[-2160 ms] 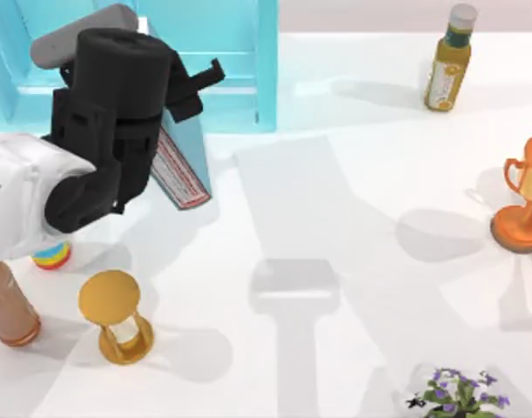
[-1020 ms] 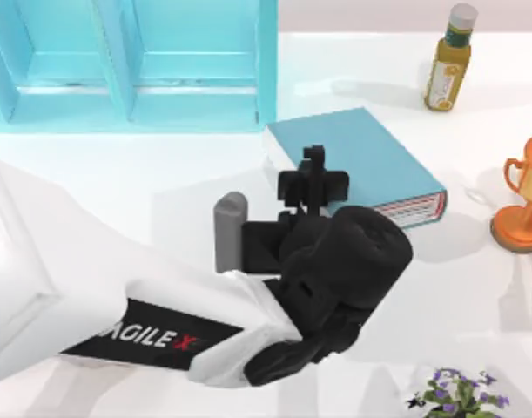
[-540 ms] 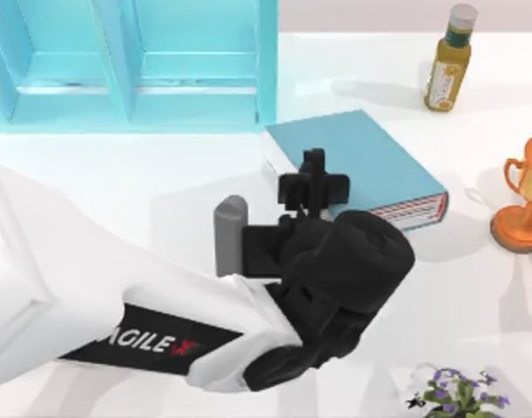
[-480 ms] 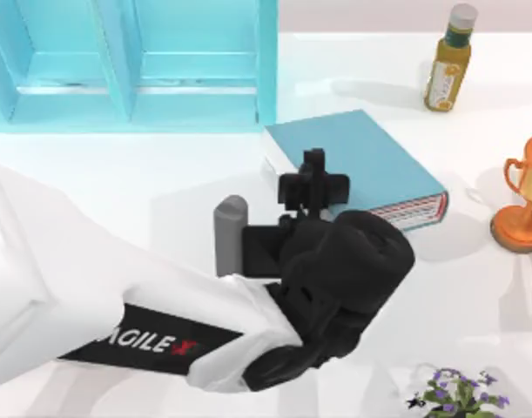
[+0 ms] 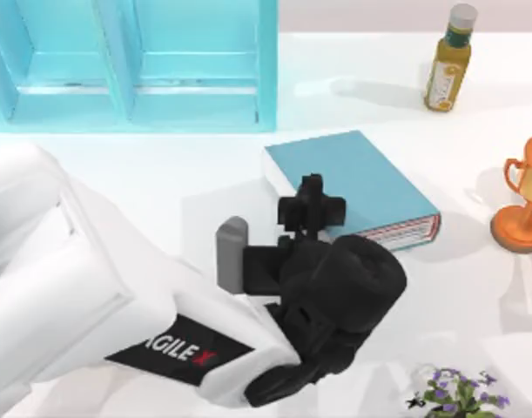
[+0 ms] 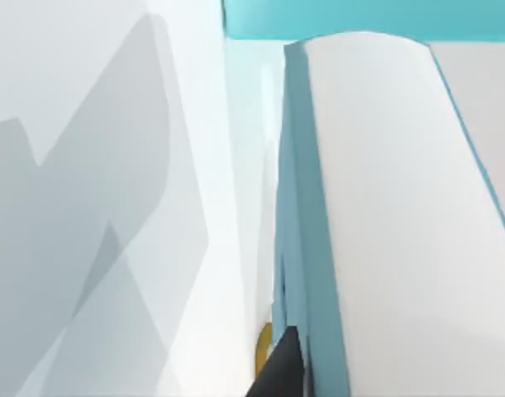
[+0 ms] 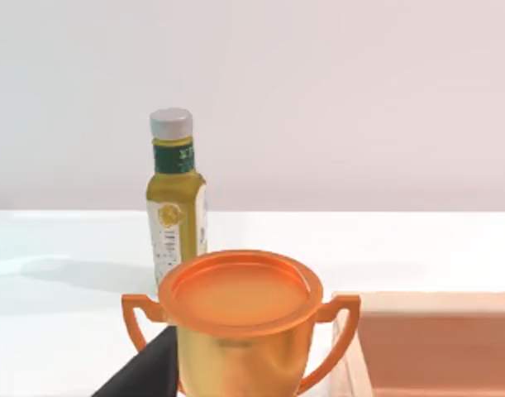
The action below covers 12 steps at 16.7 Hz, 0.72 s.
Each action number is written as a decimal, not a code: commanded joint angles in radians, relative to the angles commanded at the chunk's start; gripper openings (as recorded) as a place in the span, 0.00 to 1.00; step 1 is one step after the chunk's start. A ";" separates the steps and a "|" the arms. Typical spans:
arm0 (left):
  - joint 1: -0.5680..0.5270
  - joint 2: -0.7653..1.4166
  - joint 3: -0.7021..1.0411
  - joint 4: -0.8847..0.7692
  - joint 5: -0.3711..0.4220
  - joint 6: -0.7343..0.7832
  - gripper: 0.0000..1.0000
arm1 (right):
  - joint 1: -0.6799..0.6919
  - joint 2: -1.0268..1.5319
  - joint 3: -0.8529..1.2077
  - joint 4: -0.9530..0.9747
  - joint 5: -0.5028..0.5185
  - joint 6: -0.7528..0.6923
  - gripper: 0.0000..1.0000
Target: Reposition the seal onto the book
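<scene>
**L gripper (image 5: 311,190) over the book's (image 5: 361,174) near-left edge; it's holding the book.**

You've got the book held up in the L gripper, tilted and skewed, mid-table, cover up, page edges facing the near right. There's bare table (image 5: 474,287) on its near side and a strip btwn its far edge and the blue shelf (image 5: 196,87). To its right, the trophy (image 5: 520,205) stands near and the bottle (image 5: 448,59) well apart at the far right. Flowers (image 5: 457,392) sit at the near edge. Your L arm crosses from the table's left. In the L wrist view the gripper tip (image 6: 278,376) is just beside the book's side (image 6: 297,248), w/ a small tan-gold bit (image 6: 264,347) touching it. You can't tell if that's the seal. R gripper (image 7: 145,370) is parked low by the trophy (image 7: 240,318), facing the bottle (image 7: 176,198); its state can't be told.
</scene>
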<state>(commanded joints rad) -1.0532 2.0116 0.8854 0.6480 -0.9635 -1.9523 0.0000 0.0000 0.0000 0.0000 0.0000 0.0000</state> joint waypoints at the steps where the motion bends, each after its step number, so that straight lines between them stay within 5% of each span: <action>1: 0.000 0.000 0.000 0.000 0.000 0.000 0.00 | 0.000 0.000 0.000 0.000 0.000 0.000 1.00; 3: 0.000 0.000 0.000 0.000 0.000 0.000 0.00 | 0.000 0.000 0.000 0.000 0.000 0.000 1.00; 12: 0.000 0.000 0.000 0.000 0.000 0.000 0.68 | 0.000 0.000 0.000 0.000 0.000 0.000 1.00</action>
<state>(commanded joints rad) -1.0532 2.0116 0.8854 0.6480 -0.9635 -1.9523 0.0000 0.0000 0.0000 0.0000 0.0000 0.0000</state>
